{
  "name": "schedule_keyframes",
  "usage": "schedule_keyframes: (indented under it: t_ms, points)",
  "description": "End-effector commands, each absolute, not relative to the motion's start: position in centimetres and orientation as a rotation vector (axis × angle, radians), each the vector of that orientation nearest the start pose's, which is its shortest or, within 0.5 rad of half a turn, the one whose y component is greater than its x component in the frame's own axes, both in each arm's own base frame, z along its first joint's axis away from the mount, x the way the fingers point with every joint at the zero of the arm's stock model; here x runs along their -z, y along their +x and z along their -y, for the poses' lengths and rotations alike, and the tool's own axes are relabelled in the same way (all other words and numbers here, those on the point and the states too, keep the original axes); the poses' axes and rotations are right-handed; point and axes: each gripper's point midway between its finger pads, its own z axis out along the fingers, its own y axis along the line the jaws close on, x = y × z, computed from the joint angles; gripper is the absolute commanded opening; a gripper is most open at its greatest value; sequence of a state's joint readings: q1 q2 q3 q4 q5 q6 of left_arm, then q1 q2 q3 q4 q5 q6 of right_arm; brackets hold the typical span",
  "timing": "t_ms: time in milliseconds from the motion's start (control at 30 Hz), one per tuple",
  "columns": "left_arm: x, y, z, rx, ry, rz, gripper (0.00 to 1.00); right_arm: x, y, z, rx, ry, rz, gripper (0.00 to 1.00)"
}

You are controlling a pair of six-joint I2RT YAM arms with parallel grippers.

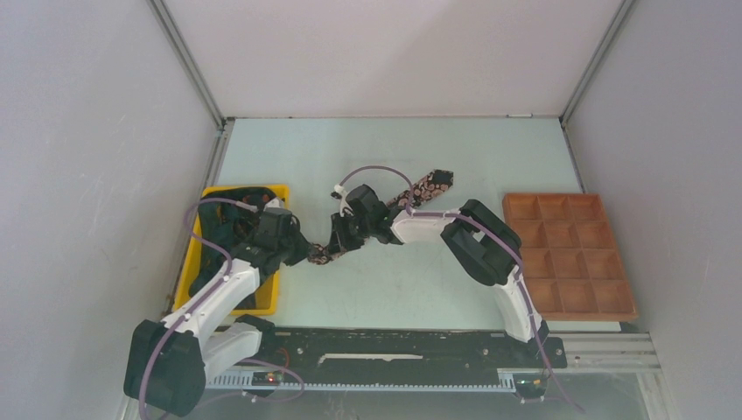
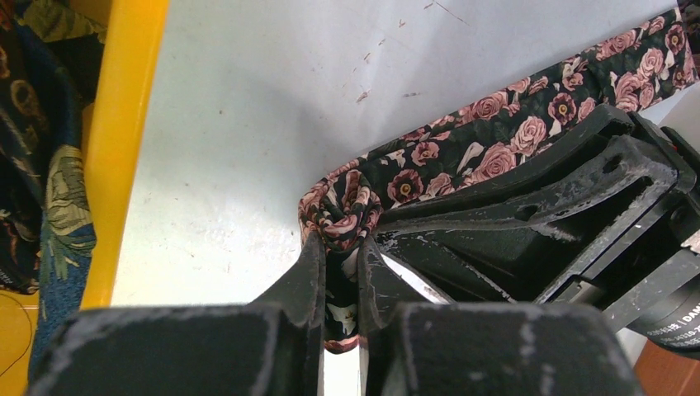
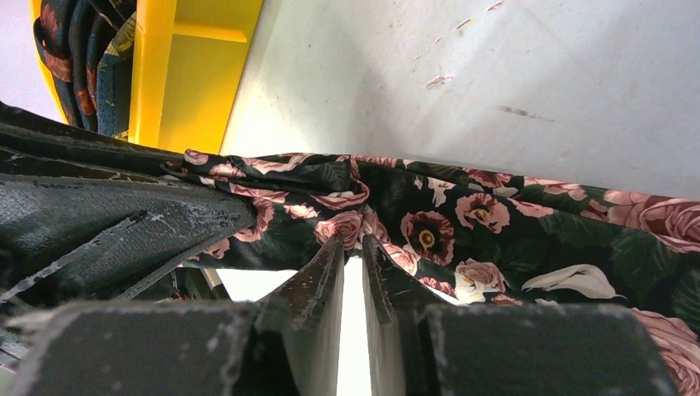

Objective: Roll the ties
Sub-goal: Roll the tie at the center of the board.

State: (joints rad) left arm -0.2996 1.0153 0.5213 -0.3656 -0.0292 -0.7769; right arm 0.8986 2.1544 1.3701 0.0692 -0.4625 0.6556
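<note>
A black tie printed with pink roses lies slanting across the middle of the table. In the left wrist view the tie runs off to the upper right. My left gripper is shut on its near end, with bunched fabric pinched between the fingers. That gripper sits just right of the yellow bin. Beside it, my right gripper meets the same tie. Its jaws stand almost together, and their tips nip the tie's near edge. The right arm hides the tie's middle from above.
A yellow bin at the left holds more dark patterned ties. A brown tray with several square compartments sits at the right. White walls enclose the pale green table on three sides.
</note>
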Motion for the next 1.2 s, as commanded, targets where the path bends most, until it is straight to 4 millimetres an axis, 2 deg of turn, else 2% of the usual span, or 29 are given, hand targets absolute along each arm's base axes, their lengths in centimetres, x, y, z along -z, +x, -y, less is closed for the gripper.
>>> schedule_keyframes:
  t_ms: [0,167,700,1167]
  points:
    - [-8.1,25.9,9.8,0.407,-0.583,-2.381,0.0,-4.9,25.0,-49.4,-1.267,-0.607,-2.448,0.17]
    - [-8.3,26.1,10.1,0.407,-0.573,-2.391,0.0,-5.3,24.8,-50.5,-1.277,-0.629,-2.445,0.17]
    - [-8.6,26.8,10.7,0.388,-0.546,-2.436,0.0,-4.8,24.6,-52.1,-1.318,-0.65,-2.458,0.16]
    - [-6.6,27.9,12.3,0.322,-0.522,-2.531,0.0,-4.6,25.3,-50.8,-1.316,-0.618,-2.461,0.15]
